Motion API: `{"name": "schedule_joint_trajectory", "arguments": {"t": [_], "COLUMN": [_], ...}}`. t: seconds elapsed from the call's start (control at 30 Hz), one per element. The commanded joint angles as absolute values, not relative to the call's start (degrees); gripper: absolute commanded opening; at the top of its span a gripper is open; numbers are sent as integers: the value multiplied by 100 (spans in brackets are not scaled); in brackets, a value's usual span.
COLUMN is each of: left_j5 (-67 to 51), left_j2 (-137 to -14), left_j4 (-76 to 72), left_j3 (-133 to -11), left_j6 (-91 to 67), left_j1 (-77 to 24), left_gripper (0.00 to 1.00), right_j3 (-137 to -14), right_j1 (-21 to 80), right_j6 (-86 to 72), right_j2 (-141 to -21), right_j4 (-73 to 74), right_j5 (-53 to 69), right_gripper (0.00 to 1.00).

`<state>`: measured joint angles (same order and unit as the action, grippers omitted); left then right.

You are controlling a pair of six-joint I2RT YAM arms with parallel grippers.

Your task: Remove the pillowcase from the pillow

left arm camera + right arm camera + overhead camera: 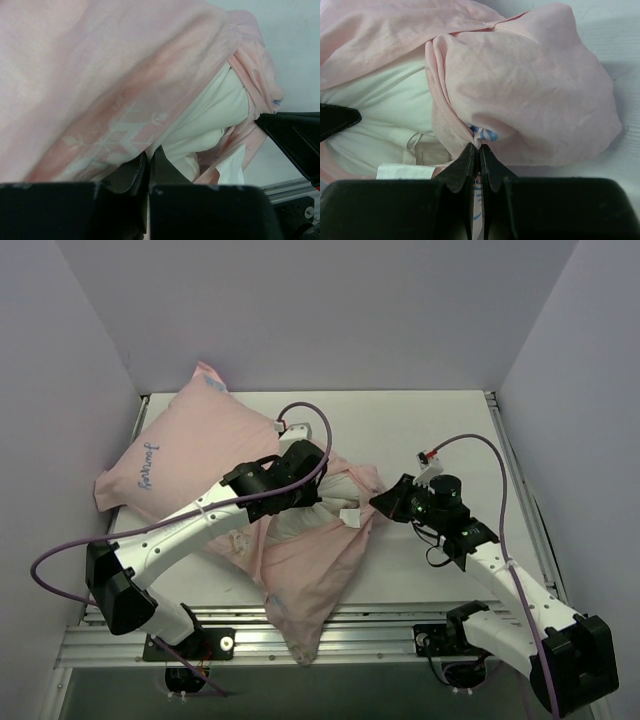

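Half-stripped pillow on a white bench (420,425), boxed in by plain pale lavender walls (320,310).
The pale pink thin-fabric pillowcase (190,450) lies diagonally from the far-left corner, with one corner drooping over the metal rail (380,625) at the near edge. The plump plain white pillow (215,115) bulges from its bunched opening at mid-bench. The right hand (476,160) is clenched on a pillowcase fold. The left hand (148,167) is clenched where pink meets white, and I cannot tell which cloth it pinches.
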<state>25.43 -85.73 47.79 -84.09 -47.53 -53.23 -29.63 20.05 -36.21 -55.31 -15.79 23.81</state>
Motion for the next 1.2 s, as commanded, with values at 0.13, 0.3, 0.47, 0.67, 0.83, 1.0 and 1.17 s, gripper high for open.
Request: {"name": "schedule_joint_trajectory", "arguments": {"t": [0.13, 0.3, 0.47, 0.67, 0.83, 1.0, 1.17], "left_j5": [2400, 2329, 2040, 1706, 1293, 1231, 1344], "left_j2": [-7753, -7375, -6927, -7090, -8093, -9086, -9746], "left_j4": [5519, 5906, 5740, 4643, 3133, 2242, 2215], "left_j3": [-8956, -8746, -8122, -8514, -9114, -9403, -9800], "left_j6": [-3929, -3823, -3867, -3411, -3252, -3278, -3235], "left_j1": [-4913, -4729, -4641, -4588, -4632, -4781, -4781], "left_gripper": [2, 2, 2, 2, 2, 2, 2], "right_j3": [-3190, -3584, -4095, -4332, -4815, -5317, -5282], "right_j1": [1346, 1090, 958, 888, 1028, 1544, 2442], "right_j6": [-3621, -3735, -3700, -3604, -3542, -3744, -4121], "right_j2": [-5818, -5950, -6274, -6898, -6759, -6110, -5591], "right_j4": [-71, 237, 597, 475, 990, 1670, 1854], "right_j5": [202, 264, -200, 295, 616, 404, 44], "right_gripper": [0, 0, 0, 0, 10, 36, 48]}}
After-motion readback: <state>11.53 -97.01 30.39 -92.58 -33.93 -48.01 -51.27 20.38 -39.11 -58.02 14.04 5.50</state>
